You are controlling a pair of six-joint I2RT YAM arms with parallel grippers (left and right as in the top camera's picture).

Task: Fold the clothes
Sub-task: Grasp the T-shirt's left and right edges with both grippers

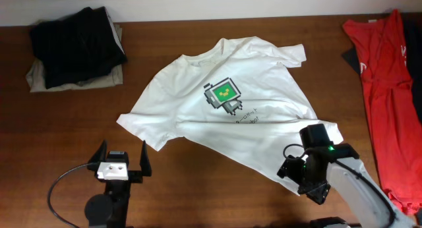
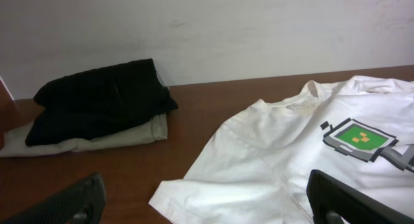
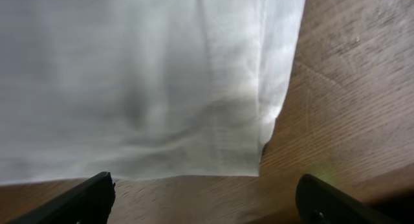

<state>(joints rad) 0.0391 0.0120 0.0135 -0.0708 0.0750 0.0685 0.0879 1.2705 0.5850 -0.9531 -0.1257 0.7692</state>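
The white T-shirt (image 1: 227, 103) lies spread and rumpled on the wooden table, its green-and-grey robot graphic (image 1: 223, 95) facing up. My left gripper (image 1: 122, 155) is open and empty, just in front of the shirt's left sleeve (image 2: 220, 198). My right gripper (image 1: 298, 163) is open and empty, low over the table at the shirt's hem corner (image 3: 255, 156). The shirt's white cloth (image 3: 142, 75) fills most of the right wrist view.
A stack of folded black and beige garments (image 1: 76, 47) sits at the back left, also in the left wrist view (image 2: 97, 107). A red shirt (image 1: 389, 83) lies along the right edge. Bare wood shows between the grippers.
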